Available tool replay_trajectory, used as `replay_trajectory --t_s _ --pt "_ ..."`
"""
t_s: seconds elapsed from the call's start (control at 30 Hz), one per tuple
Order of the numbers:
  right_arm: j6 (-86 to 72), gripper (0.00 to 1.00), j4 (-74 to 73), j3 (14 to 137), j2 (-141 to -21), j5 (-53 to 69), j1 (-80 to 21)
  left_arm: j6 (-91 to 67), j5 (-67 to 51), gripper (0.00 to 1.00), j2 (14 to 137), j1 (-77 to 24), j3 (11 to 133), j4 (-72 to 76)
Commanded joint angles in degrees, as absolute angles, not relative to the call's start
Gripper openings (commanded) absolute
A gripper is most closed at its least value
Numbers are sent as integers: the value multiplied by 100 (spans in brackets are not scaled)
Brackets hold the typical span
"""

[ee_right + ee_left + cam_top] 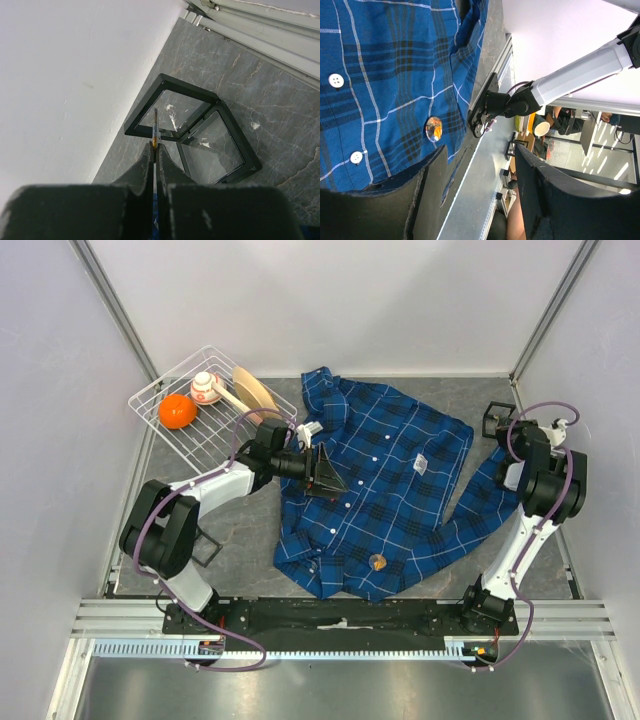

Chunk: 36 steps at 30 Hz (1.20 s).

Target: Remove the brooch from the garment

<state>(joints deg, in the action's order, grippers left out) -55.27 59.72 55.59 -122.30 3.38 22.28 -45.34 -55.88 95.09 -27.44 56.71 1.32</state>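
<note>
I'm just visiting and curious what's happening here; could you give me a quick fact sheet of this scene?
shirt: blue plaid, spread on the table
brooch: small, round, shiny, on the shirt's chest near the collar end
left gripper: open, above the shirt
right gripper: shut on a thin flat piece, by an open black case
wire rack: holds an orange fruit

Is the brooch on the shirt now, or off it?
On. The brooch lies on the shirt, near its collar end. No jaws touch it; whether its pin is fastened cannot be told.
</note>
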Motion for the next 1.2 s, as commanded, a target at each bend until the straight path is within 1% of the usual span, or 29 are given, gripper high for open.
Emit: replay_trajectory --t_s 0.0,0.4,0.67,1.0,1.17 --pt "-5678 1 5942 5757 -12349 413 2224 -4632 -5810 62 9545 -2742 5678 369" --pt "-5643 4 5660 5862 -12445 334 2180 -4658 -5827 62 9545 -2742 5678 396" --pt "-5625 9 5467 5941 -12454 255 2074 -4667 -5845 61 9545 -2742 5686 396" --pt "-5555 13 5379 5924 -12463 97 2048 -4685 -5854 61 9527 -2725 5669 422" --pt "-5493 13 5396 5906 -12445 35 2048 -4711 -5871 61 9536 -2725 5651 448"
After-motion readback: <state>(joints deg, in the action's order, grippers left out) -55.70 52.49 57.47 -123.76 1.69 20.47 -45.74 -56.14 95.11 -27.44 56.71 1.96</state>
